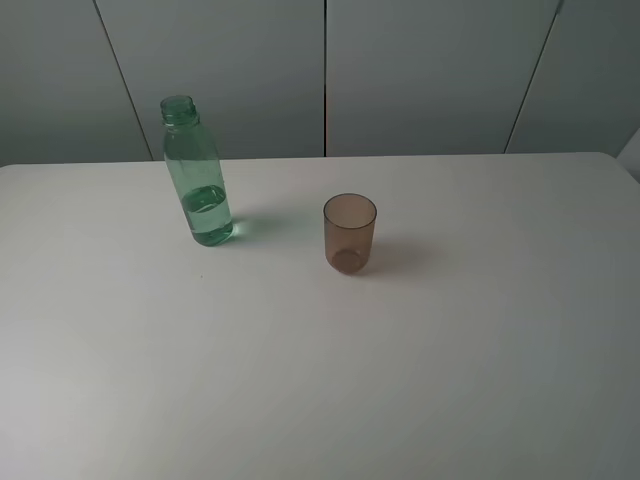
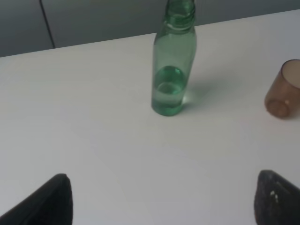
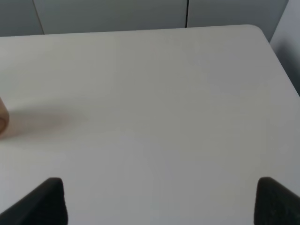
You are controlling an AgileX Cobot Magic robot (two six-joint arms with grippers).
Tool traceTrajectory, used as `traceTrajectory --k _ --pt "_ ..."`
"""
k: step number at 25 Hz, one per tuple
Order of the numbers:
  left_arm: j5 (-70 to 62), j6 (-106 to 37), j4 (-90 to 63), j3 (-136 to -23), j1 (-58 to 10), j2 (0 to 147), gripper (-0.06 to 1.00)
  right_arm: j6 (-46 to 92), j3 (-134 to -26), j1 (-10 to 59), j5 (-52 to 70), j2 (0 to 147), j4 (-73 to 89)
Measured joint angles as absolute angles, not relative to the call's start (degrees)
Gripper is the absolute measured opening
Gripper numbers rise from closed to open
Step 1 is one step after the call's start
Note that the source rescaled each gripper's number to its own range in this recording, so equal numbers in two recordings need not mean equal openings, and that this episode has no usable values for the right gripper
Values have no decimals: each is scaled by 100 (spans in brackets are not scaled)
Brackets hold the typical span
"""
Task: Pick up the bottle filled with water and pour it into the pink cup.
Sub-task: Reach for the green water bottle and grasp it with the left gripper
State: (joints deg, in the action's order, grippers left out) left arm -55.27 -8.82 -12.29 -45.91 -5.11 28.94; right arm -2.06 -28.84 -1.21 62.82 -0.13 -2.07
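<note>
The green-tinted bottle (image 1: 198, 176) stands upright and uncapped on the white table (image 1: 320, 380), left of centre, with water in its lower part. It also shows in the left wrist view (image 2: 172, 65), well ahead of my left gripper (image 2: 161, 201), which is open and empty. The pink cup (image 1: 349, 233) stands upright to the bottle's right; it shows at the edge of the left wrist view (image 2: 284, 89) and as a sliver in the right wrist view (image 3: 3, 118). My right gripper (image 3: 159, 201) is open and empty over bare table. Neither gripper shows in the exterior high view.
Grey wall panels (image 1: 320, 70) stand behind the table's far edge. The table's far right corner (image 3: 260, 30) shows in the right wrist view.
</note>
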Motion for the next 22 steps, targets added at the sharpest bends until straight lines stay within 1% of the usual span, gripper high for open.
traceTrajectory --k 4,6,11,17,22 --pt "-4692 -1439 -1894 -4663 -521 4205 100 -206 -2884 -121 6282 -13 -207" --pt "-4266 -1584 -1979 -4663 -598 4764 100 -206 -2884 -121 6282 -13 -207" --pt "-2733 -2006 -2084 -4370 -1158 5766 100 -206 -2884 -121 6282 -13 -207" --pt "-1020 -2651 -2222 -3558 -1793 6526 100 -206 -2884 -121 6282 -13 -207" --pt "597 -2700 -2248 -2540 -1921 6899 100 -206 -2884 -121 6282 -13 -207"
